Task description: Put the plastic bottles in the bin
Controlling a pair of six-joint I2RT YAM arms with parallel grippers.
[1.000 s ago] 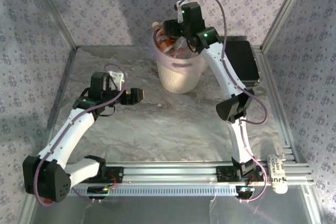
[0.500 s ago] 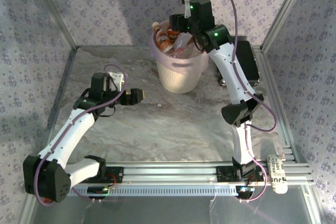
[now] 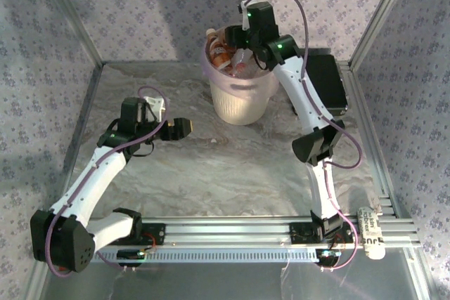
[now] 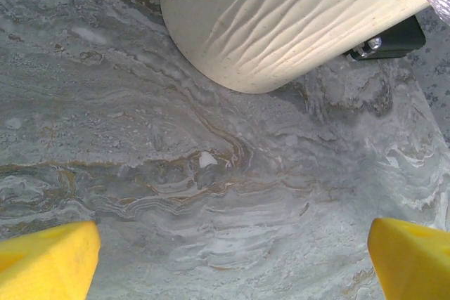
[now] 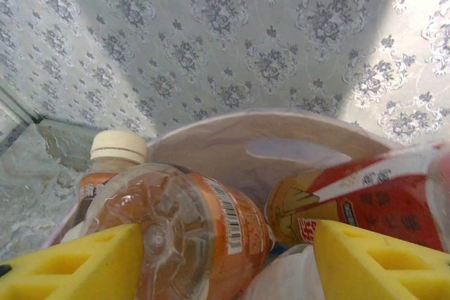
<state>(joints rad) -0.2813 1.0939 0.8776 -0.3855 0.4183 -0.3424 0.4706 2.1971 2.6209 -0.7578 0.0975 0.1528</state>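
The marbled grey tabletop [image 3: 211,166] lay mostly bare between the near edge and the bin [image 3: 239,100], with open room across its middle and left side. The bin stood upright near the middle of the far edge, its ribbed pale wall resting on the tabletop in the left wrist view [image 4: 281,26].

The right gripper [image 3: 235,40] hung over the bin's mouth, its arm reaching up from the near right corner. In the right wrist view [image 5: 228,265] its jaws stood partway apart, and the yellow fingers [image 5: 380,265] closed on nothing. No clear gap showed between the right finger and the nearest bottle. Whether the left finger touched that bottle could not be told.

The left gripper [image 3: 184,128] hovered over the left-middle of the tabletop, well apart from the bin. Its jaws were spread wide and empty, with bare marble between the fingers [image 4: 49,258].

A flat black case [image 3: 325,82] lay along the right edge near the far right corner, just beside the bin.

The plastic bottles [image 3: 223,54] lay heaped inside the bin up to its rim. Among them were a clear bottle with an orange label [image 5: 190,223], a red-labelled bottle [image 5: 365,201] and a white-capped bottle [image 5: 116,149]
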